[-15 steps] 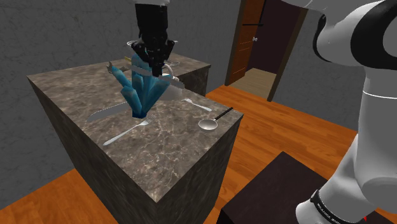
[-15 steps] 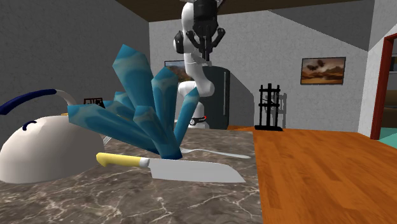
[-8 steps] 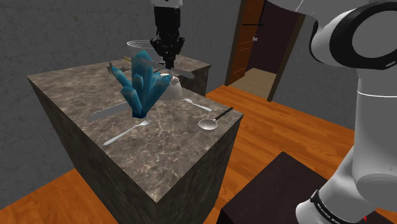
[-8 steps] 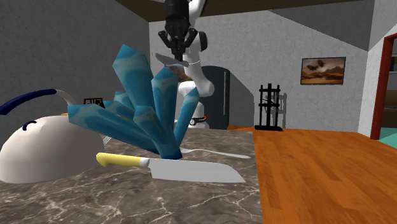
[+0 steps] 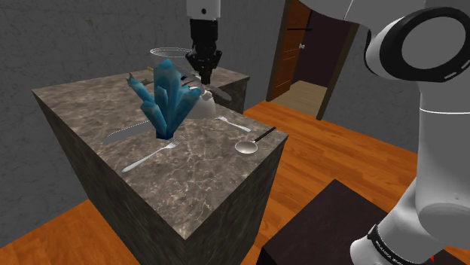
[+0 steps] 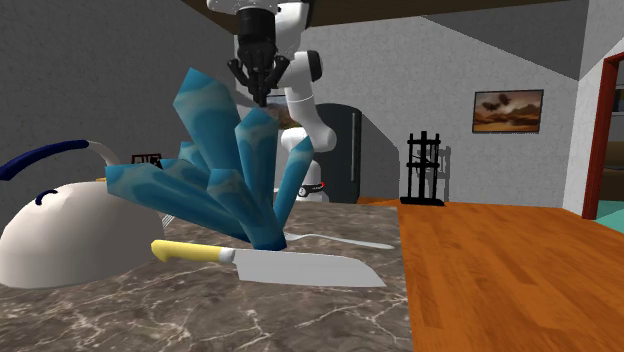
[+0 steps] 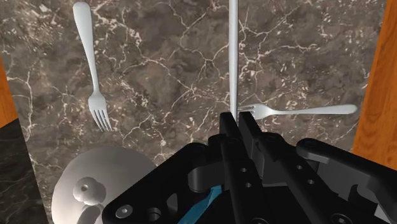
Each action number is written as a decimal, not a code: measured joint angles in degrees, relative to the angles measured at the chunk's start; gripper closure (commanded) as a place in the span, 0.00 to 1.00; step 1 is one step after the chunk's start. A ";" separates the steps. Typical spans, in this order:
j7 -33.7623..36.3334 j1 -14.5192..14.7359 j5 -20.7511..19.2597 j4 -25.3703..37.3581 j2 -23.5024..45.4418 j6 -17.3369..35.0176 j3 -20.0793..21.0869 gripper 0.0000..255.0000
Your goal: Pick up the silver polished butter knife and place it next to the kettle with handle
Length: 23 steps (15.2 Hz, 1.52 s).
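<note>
The gripper (image 7: 237, 121) is shut tight on the butter knife (image 7: 233, 57). In the wrist view the two black fingers pinch it, and it sticks out from them as one thin silver line, seen on its edge. So the knife is up in the air, not on the counter (image 5: 211, 173).

What has changed? A second ago the gripper hung over the blue crystal (image 5: 167, 102), close to the shoulder camera. Now it has gone to the far side of the crystal. In the second exterior view it has slid to that view's left and come a bit lower. That is the way to the kettle (image 6: 60, 235) — the white round one with the blue handle, right next to the crystal. In the wrist view the kettle's lid and knob show close beside the gripper.

I think the pick-up is done and the carry is nearly done too. What is left is to go down and let the knife go on bare stone by the kettle.

Two forks lie on the stone below — the first fork (image 7: 92, 63) off to one side, and the second fork (image 7: 299, 111) with its prongs showing just by the fingertips. The knife should not land on them.

There are tiny letters on the arm's base (image 5: 392, 241), but they are too small to read. I see no other words.
</note>
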 measured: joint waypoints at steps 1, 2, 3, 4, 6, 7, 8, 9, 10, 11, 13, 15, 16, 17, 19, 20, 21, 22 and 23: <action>0.07 -0.21 0.13 -1.43 -0.37 1.07 0.02 1.00; 0.03 -0.47 0.26 -2.71 -0.74 1.99 0.03 1.00; -0.03 -0.90 0.53 -4.74 -1.52 3.25 0.05 1.00; -0.11 -1.07 0.58 -5.64 -1.59 4.08 0.03 1.00; -0.17 -1.53 0.81 -8.25 -2.22 6.07 0.02 1.00; -0.19 -1.64 0.84 -8.99 -2.29 6.74 0.00 1.00; -0.14 -1.74 0.86 -10.00 -2.37 7.67 -0.01 1.00; -0.13 -1.96 0.99 -11.41 -2.74 8.73 0.00 1.00; -0.18 -2.15 1.07 -12.46 -3.00 9.53 -0.02 1.00; -0.07 -2.19 1.11 -13.30 -3.15 10.22 -0.01 1.00; -0.27 -2.67 1.32 -15.88 -3.79 12.19 -0.05 1.00; -0.06 -2.64 1.22 -17.22 -3.57 13.75 -0.07 1.00; 0.01 -2.65 1.17 -17.82 -3.43 14.46 -0.09 1.00; -0.07 -2.78 1.18 -18.69 -3.46 15.25 -0.13 1.00; 0.03 -2.85 1.15 -20.16 -3.42 16.74 -0.15 1.00; 0.10 -2.91 1.18 -21.05 -3.57 17.51 -0.13 1.00; 0.20 -2.89 1.10 -21.74 -3.43 18.36 -0.15 1.00; 0.24 -2.94 1.09 -22.52 -3.44 19.11 -0.15 1.00; 0.13 -3.08 1.05 -23.25 -3.34 19.93 -0.22 1.00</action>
